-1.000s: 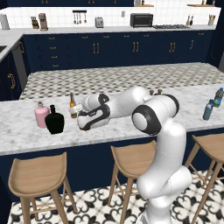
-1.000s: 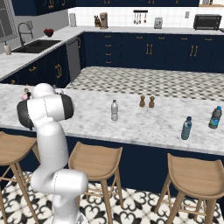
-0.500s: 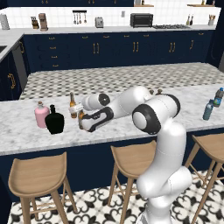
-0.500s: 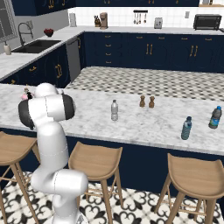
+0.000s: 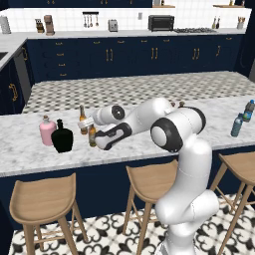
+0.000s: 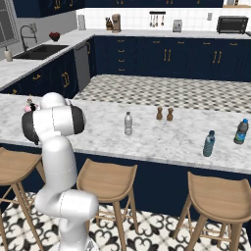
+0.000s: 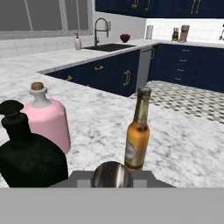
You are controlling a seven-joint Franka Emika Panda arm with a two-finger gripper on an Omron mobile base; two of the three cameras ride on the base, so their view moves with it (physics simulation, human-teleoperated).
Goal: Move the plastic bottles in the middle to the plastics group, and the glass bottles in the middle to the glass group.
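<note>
Left base view, from the left: one squat pink bottle with a white cap (image 5: 47,132), one squat round-bodied black glass bottle (image 5: 62,138), and two slim brown glass beer bottles, one standing behind (image 5: 82,119) and one (image 5: 92,135) just ahead of the gripper (image 5: 94,138), upright on the marble counter (image 5: 30,154) beside the group. Glass looks rigid, slick and breakable; gripping the body low seems safest. One small pale see-through plastic bottle (image 6: 128,123) stands mid-counter, probably light and squashy. Two blue-capped clear bottles (image 6: 209,143) stand far right.
</note>
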